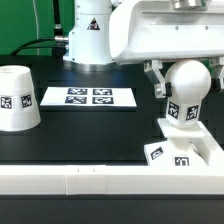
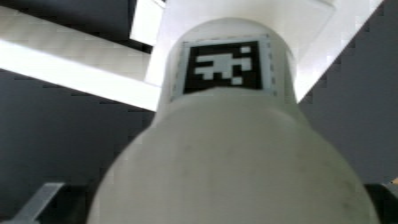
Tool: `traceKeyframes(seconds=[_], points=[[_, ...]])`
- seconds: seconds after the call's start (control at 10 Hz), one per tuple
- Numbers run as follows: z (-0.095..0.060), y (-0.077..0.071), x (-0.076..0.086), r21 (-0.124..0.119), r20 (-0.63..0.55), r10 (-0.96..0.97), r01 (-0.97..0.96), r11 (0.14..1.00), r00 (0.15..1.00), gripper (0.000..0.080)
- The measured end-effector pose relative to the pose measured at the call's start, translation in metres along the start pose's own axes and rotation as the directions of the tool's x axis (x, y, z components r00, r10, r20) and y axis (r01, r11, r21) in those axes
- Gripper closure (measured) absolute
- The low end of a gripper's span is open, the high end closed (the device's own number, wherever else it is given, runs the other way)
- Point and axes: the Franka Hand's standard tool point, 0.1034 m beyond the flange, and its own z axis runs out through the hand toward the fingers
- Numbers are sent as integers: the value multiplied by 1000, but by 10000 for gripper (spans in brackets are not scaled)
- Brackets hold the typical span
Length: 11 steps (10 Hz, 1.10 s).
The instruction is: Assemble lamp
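Observation:
The white bulb [image 1: 187, 82], a round head on a cylindrical neck with a square tag, stands upright at the exterior view's right. Its neck's lower end meets the flat square base [image 1: 186, 153]. I cannot tell whether it is seated there. My gripper [image 1: 187, 90] is open around the bulb's round head, one finger on each side. In the wrist view the bulb [image 2: 222, 130] fills the picture, tag facing the camera, and a dark finger [image 2: 39, 203] shows beside it. The tapered shade [image 1: 18, 97] stands alone, wide end down, at the exterior view's left.
The marker board [image 1: 88, 97] lies flat at the back middle. A long white rail [image 1: 100, 181] runs across the front, just before the base. The robot's white pedestal [image 1: 90, 35] stands behind the marker board.

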Motion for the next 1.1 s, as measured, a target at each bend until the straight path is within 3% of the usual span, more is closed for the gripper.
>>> traceKeyframes(seconds=[0.4,0.9,1.1], points=[[-3,3,2,-3,-5,-4,4,1000,1000,101],[-30,8,15,-4,-1,-6,6,1000,1000,101],[-28,7,14,-3,3,-6,6,1000,1000,101]])
